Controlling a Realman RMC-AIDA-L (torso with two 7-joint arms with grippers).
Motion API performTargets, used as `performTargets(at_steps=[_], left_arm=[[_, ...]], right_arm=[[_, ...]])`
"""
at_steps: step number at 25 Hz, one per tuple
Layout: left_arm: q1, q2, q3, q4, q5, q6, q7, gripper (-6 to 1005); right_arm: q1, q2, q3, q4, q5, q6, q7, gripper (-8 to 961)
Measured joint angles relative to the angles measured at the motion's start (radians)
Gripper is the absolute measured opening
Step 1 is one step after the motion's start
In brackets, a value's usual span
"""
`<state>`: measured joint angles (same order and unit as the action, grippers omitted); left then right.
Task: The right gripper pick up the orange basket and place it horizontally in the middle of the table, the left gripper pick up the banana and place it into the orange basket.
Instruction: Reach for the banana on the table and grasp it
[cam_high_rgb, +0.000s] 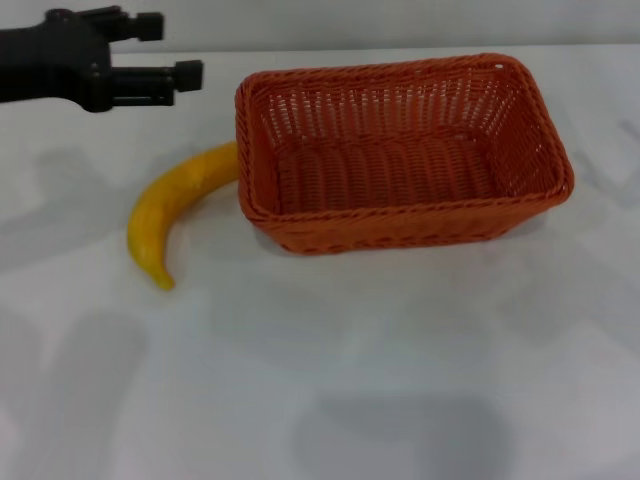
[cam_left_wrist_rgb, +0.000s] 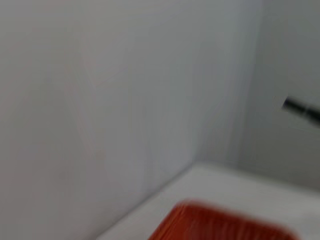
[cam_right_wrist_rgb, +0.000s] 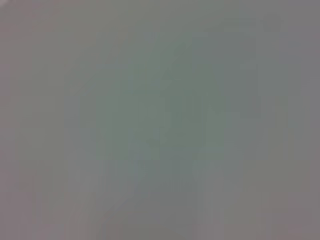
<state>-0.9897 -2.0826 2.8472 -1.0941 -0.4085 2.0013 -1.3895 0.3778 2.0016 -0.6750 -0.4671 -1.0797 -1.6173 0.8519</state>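
- The table (cam_high_rgb: 320, 380) is plain white and a little glossy, and it fills nearly the whole head view; soft grey shadows lie across its lower part and along the left side.
- A pale wall runs along the top edge of the head view. In my left wrist view that wall takes up most of the frame, with a strip of table low down.
- The basket (cam_high_rgb: 400, 150) sits upright in the upper middle of the head view, its long side running left to right, its open top facing up and nothing inside it. A blurred orange corner of it shows at the bottom of my left wrist view (cam_left_wrist_rgb: 220, 222).
- The banana (cam_high_rgb: 175, 210) lies flat on the table at the left, curving from the basket's left wall, which its upper end touches or nearly touches, down to a tip at lower left.
- My left gripper (cam_high_rgb: 165, 50) hangs in the upper left of the head view, above the banana and to the left of the basket, touching neither. Its two black fingers point right with a clear gap between them and nothing held.
- My right gripper is in no view; the right wrist view shows only flat grey.
- I can read no writing or labels anywhere.
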Motion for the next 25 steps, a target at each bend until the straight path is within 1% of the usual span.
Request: performTargets(at_steps=[3, 5, 7, 11, 12, 14, 17, 20, 21, 22, 25], left_arm=[[-0.05, 0.0, 0.0, -0.1, 0.117, -0.039, -0.014, 861], [-0.078, 0.001, 0.001, -0.135, 0.195, -0.086, -0.018, 861], [-0.112, 0.002, 0.001, -0.16, 0.306, -0.148, -0.033, 861], [-0.158, 0.002, 0.002, -0.173, 0.454, -0.236, -0.073, 862], [-0.169, 0.0, 0.002, -0.169, 0.492, -0.273, -0.1, 862], [-0.173, 0.0, 0.002, -0.165, 0.508, -0.287, -0.109, 862], [-0.183, -0.001, 0.002, -0.142, 0.577, -0.336, -0.137, 862], [-0.186, -0.001, 0.002, -0.096, 0.624, -0.39, -0.162, 861], [-0.181, 0.0, 0.002, -0.052, 0.639, -0.421, -0.176, 861], [-0.181, 0.0, 0.002, -0.052, 0.639, -0.421, -0.176, 861], [-0.176, -0.001, 0.002, 0.002, 0.658, -0.458, -0.187, 861]], right_arm=[[0.002, 0.0, 0.0, 0.0, 0.0, 0.018, 0.001, 858], [0.005, 0.0, 0.0, 0.001, 0.0, 0.031, 0.001, 858], [0.005, 0.0, 0.0, 0.001, 0.0, 0.04, 0.002, 857], [0.004, 0.0, -0.002, 0.003, -0.001, 0.053, 0.008, 857], [0.003, 0.001, -0.003, 0.004, -0.001, 0.055, 0.014, 857], [0.003, 0.001, -0.003, 0.006, -0.001, 0.056, 0.016, 857], [0.003, 0.002, -0.005, 0.013, -0.001, 0.056, 0.017, 857], [0.003, 0.002, -0.007, 0.014, -0.002, 0.056, 0.026, 858], [0.004, 0.002, -0.007, 0.014, -0.003, 0.056, 0.028, 858], [0.004, 0.002, -0.008, 0.015, -0.003, 0.056, 0.029, 858], [0.005, 0.002, -0.009, 0.021, -0.004, 0.056, 0.029, 857]])
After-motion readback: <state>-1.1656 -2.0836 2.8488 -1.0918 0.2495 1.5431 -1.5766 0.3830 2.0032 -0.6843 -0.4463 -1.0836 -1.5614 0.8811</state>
